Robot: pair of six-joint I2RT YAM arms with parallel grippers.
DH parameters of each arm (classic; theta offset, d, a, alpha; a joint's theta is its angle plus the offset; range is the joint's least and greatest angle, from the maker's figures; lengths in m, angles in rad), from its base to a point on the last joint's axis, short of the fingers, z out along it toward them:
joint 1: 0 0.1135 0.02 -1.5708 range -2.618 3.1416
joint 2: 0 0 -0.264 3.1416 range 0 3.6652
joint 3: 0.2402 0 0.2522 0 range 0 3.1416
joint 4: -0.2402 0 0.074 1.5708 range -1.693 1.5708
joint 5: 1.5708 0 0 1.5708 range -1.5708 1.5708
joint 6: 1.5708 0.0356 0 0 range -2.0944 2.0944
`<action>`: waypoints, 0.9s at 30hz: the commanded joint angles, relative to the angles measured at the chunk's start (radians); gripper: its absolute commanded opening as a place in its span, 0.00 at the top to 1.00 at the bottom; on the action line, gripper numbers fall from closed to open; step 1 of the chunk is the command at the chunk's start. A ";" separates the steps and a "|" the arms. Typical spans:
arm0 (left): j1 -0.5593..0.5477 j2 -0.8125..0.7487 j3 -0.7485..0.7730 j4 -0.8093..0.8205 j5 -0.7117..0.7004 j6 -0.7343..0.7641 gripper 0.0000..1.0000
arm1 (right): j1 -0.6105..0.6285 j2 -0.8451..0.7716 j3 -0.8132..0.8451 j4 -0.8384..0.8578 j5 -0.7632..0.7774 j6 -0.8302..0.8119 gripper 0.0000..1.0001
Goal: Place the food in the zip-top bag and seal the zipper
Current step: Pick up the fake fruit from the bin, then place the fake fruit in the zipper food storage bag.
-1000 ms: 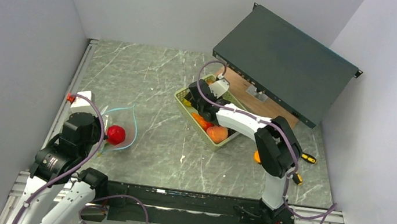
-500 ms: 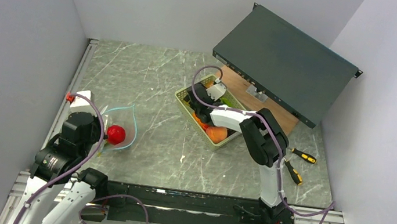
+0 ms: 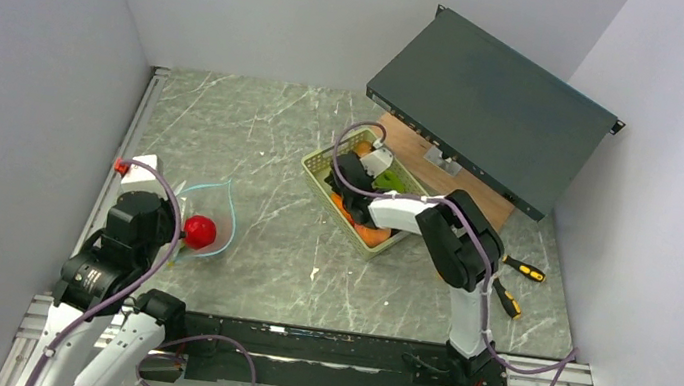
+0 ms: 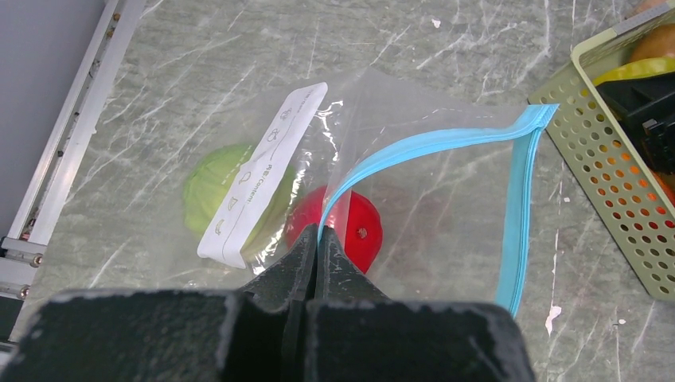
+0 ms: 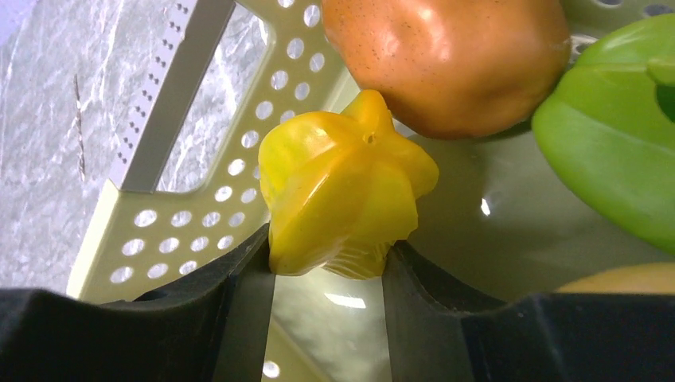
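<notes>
The clear zip-top bag lies at the left, mouth open, with a red fruit and a green one inside. My left gripper is shut on the zipper, the teal strip at the bag's mouth, just above the red fruit. No slider tab shows. My right gripper is down in the pale green basket, its two fingers pressed on either side of a yellow star-shaped fruit. A brown-orange fruit and a green one lie beside it.
An orange fruit lies at the basket's near end. A dark rack unit leans over a wooden board at the back right. Two screwdrivers lie at the right. Walls close in on both sides.
My right gripper has moved lower into the basket and its elbow has swung left, uncovering the screwdrivers. The left gripper and bag have not moved.
</notes>
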 commanded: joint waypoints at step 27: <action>0.016 0.012 0.024 0.047 0.040 0.022 1.00 | 0.222 -0.523 -0.024 -0.031 -0.496 -0.685 0.75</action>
